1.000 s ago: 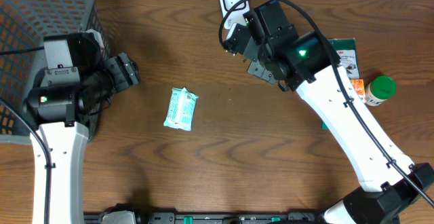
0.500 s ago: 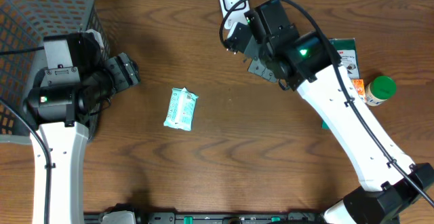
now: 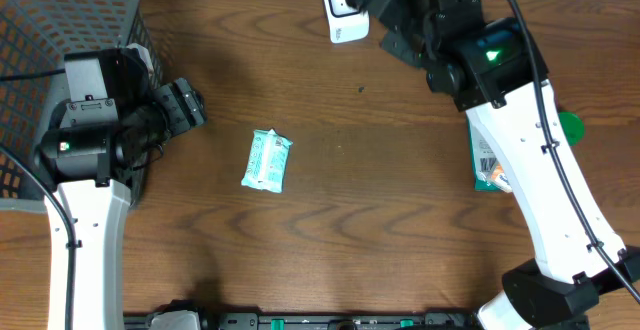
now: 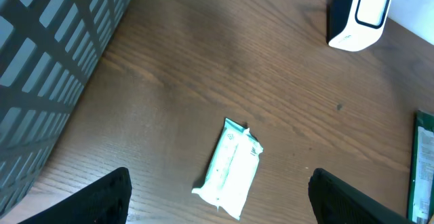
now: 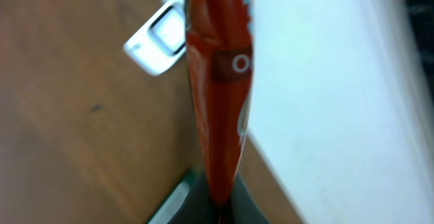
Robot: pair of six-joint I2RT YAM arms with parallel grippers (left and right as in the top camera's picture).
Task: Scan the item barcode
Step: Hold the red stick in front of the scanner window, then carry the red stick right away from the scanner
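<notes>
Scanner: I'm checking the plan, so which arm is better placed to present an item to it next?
Right. The right gripper is shut on a red packet close to the white scanner; the left gripper is open, empty, farther off near the teal packet.

Brown wood tbl [image 3: 380,230], white bkgd [image 5: 325,81] beyond

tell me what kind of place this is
Probably a mock shop checkout: a white boxy barcode scanner, a grey plastic mesh basket and a teal wrapped packet on a brown wooden table.
</notes>
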